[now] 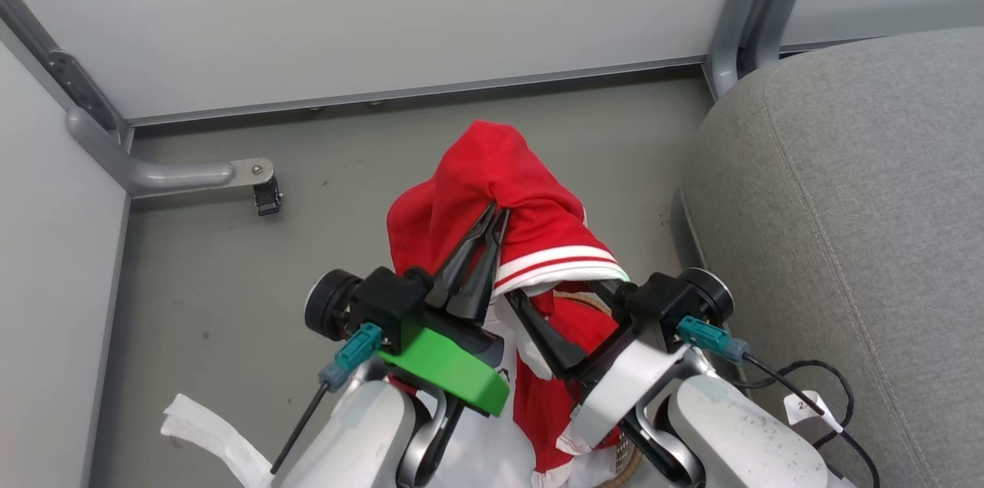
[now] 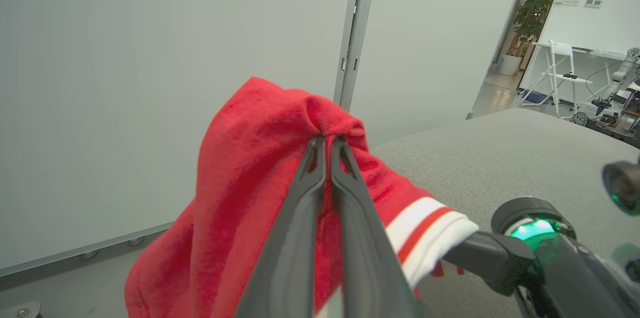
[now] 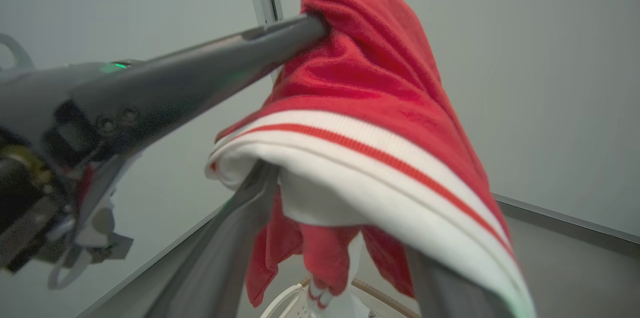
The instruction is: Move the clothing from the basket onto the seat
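Left gripper (image 1: pixel 498 210) pinched shut on a thin fold of the clothing (image 1: pixel 492 165); right gripper (image 1: pixel 555 292) spread apart under hem (image 1: pixel 557 261) (just draped). Swinging twd seat (image 1: pixel 846 204), cloth could slip free.

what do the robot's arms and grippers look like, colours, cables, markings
The left forearm and right forearm are pale grey-white shells. The left gripper and right gripper each have two long, slim dark fingers on a black wrist block. A teal connector with a black cable plugs into each wrist. The left wrist carries a bright green block; the right cable bears a white tag.
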{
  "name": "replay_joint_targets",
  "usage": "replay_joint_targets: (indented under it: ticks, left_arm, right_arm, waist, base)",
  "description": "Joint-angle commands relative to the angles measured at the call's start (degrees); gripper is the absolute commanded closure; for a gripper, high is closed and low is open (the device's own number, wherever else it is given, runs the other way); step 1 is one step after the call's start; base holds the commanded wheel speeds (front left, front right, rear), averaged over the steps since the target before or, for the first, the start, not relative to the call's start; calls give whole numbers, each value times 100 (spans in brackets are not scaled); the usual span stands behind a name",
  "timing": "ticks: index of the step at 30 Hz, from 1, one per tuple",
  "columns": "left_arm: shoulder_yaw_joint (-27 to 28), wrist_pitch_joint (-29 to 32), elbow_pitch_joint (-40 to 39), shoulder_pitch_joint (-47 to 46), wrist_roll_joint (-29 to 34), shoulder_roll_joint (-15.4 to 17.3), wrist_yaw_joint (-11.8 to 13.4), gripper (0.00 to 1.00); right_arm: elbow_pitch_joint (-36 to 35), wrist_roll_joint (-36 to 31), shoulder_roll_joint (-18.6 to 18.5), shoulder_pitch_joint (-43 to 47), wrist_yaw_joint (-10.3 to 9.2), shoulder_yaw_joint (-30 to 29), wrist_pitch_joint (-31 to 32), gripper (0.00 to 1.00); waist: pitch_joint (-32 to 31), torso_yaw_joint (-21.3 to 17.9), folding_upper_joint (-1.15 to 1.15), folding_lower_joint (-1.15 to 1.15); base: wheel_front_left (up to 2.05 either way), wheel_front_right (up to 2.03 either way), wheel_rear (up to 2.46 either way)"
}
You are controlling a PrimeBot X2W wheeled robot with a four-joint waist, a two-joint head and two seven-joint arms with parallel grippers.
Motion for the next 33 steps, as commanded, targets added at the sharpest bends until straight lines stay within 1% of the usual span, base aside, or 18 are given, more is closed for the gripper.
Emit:
replay_joint_targets:
  ticks: [1,2,3,10,14,15,16,17,22,27,33]
  left_arm:
    - [-56,-21,18,106,-48,9,-1,100]
    - [-110,-21,31,115,-65,10,-4,100]
    - [-153,-21,40,132,-76,10,-1,100]
    - [-219,-20,105,177,-118,10,38,100]
    - [-156,-19,101,180,-18,10,65,100]
    - [-132,-19,95,190,13,10,80,66]
    - [-129,-19,98,197,38,10,78,26]
    - [-116,-15,106,205,61,10,79,0]
    - [43,-13,147,234,221,11,94,0]
    - [223,-13,233,245,355,11,60,0]
    - [339,-13,323,135,521,14,-7,0]
  right_arm:
    - [-18,43,22,-71,-10,-35,-11,21]
    - [-31,47,52,-69,-10,-56,-11,65]
    - [-38,59,78,-47,-10,-100,-11,100]
    - [-66,-91,153,127,-10,-383,-11,100]
    - [-151,-241,151,202,-10,-504,-11,100]
    - [-202,-274,156,224,-10,-538,-11,100]
    - [-239,-306,163,244,-10,-551,-11,100]
    - [-284,-332,161,279,-10,-583,-12,100]
    - [-562,-454,167,360,-10,-693,-12,100]
    - [-827,-566,175,420,-10,-863,-12,100]
    - [-943,-586,184,456,-9,-993,-12,100]
  waist:
    - [-36,44,0,0]
    - [-46,57,0,0]
    - [-56,66,0,0]
    - [-87,45,0,0]
    - [-93,-67,0,0]
    - [-98,-123,0,0]
    - [-96,-175,0,0]
    - [-96,-258,0,0]
    - [-62,-766,0,0]
    - [48,-1471,0,0]
    - [210,-2269,0,0]
  base:
    - [0,0,0]
    - [0,0,0]
    - [0,0,0]
    - [0,0,0]
    - [0,0,0]
    - [0,0,0]
    - [0,0,0]
    - [0,0,0]
    - [0,0,0]
    - [0,0,0]
    - [0,0,0]
